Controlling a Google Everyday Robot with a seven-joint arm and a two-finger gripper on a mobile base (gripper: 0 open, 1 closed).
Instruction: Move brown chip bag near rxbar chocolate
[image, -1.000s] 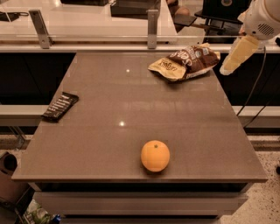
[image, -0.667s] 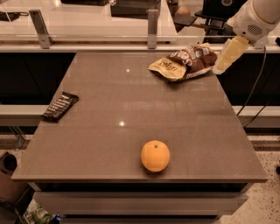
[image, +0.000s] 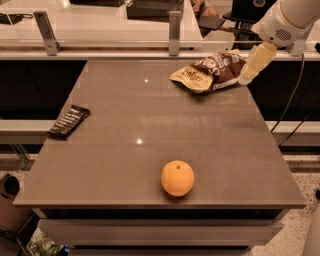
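WORKSHOP — The table (image: 150, 110) carries three things, and none of them has shifted over the past second. The robot's white arm (image: 292, 20) reaches in from beyond the far right corner and has swung leftward in that second, closing on the table's back edge.

The bag (image: 210, 72), crumpled brown and yellow foil, lies at the far right of the table, just where it lay a second ago, not yet lifted. The pale yellow gripper (image: 248, 74) slants down and to the left from the arm. A second ago it stood off to the right of the bag. Now its tip meets the bag's right edge or sits just beside it; which of the two cannot be told. Nor can it be told whether the gripper is released or clenched, and nothing shows it grasping anything.

The orange (image: 177, 178) sits near the front edge, well apart from the bag. The bar (image: 69, 121), flat and black, lies at the left edge, across the table from the bag.

The shift reads as an approach nearly finished, with the grasp likely the step in hand. The task itself is barely begun, as the whole carry across to the bar remains. A line from bag to bar passes behind the orange, so the fruit looks unlikely to interfere. Slack foil may slide away under a sideways touch.
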